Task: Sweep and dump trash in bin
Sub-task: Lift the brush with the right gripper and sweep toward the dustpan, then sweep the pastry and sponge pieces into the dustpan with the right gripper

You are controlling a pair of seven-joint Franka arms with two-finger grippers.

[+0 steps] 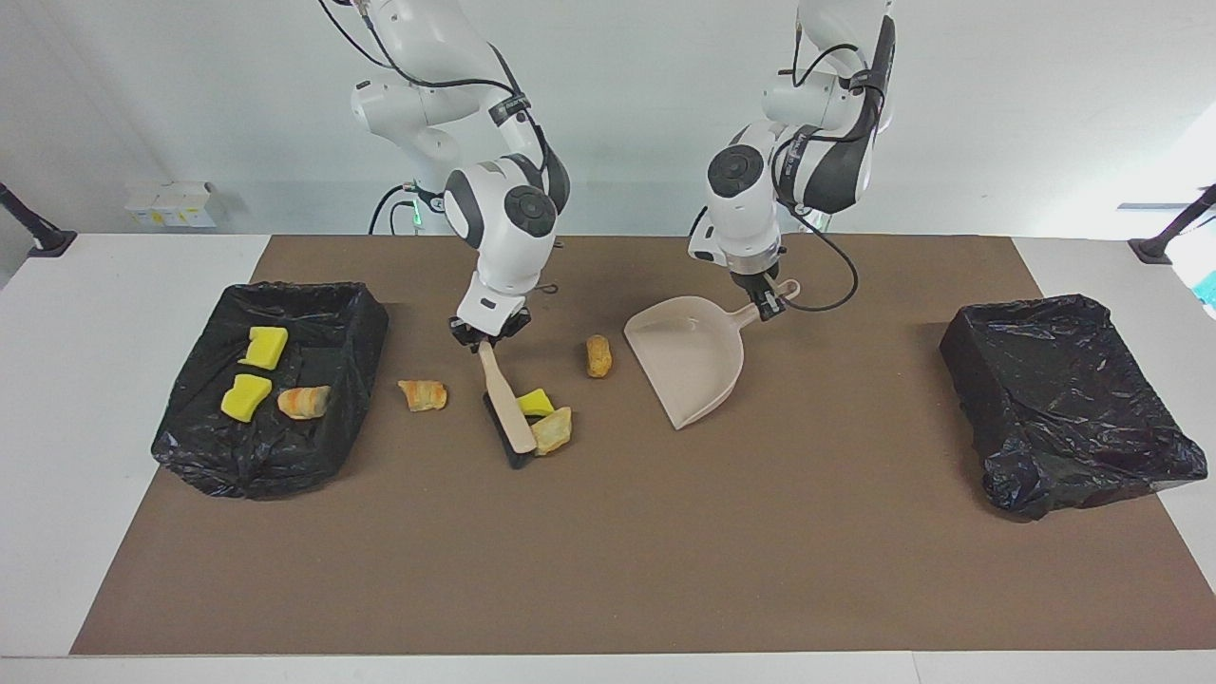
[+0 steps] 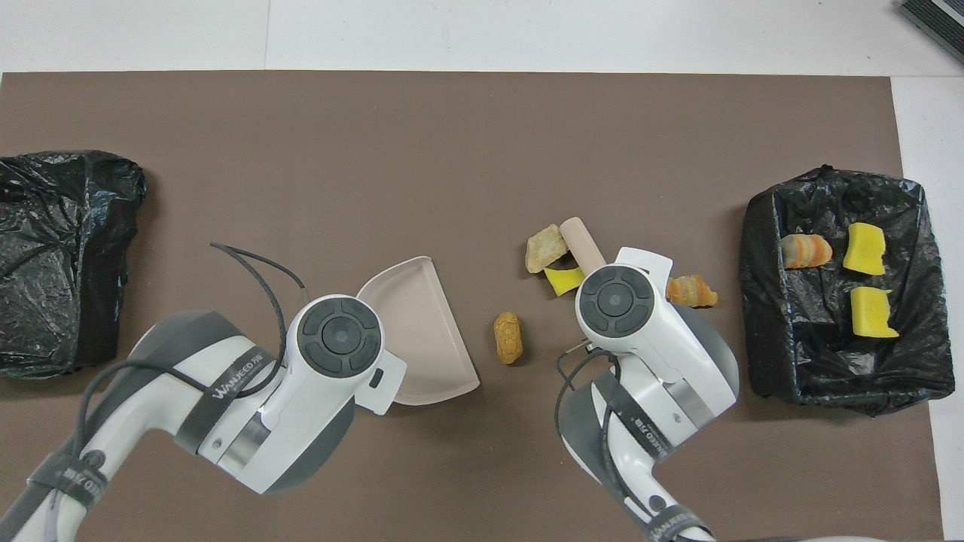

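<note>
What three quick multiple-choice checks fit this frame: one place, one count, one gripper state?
1. The brown chunk lies:
A) in the dustpan
B) on the mat, between the brush and the dustpan
C) in a bin

2. Chunks in the bin at the right arm's end of the table:
A) one
B) five
C) three

3. The left gripper is:
A) shut on the dustpan's handle
B) open over the mat
C) shut on the brush

Answers:
1. B: it sits on bare mat, apart from both tools.
2. C: two yellow pieces and one orange-striped piece lie in it.
3. A: its fingertips close on the handle's end.
</note>
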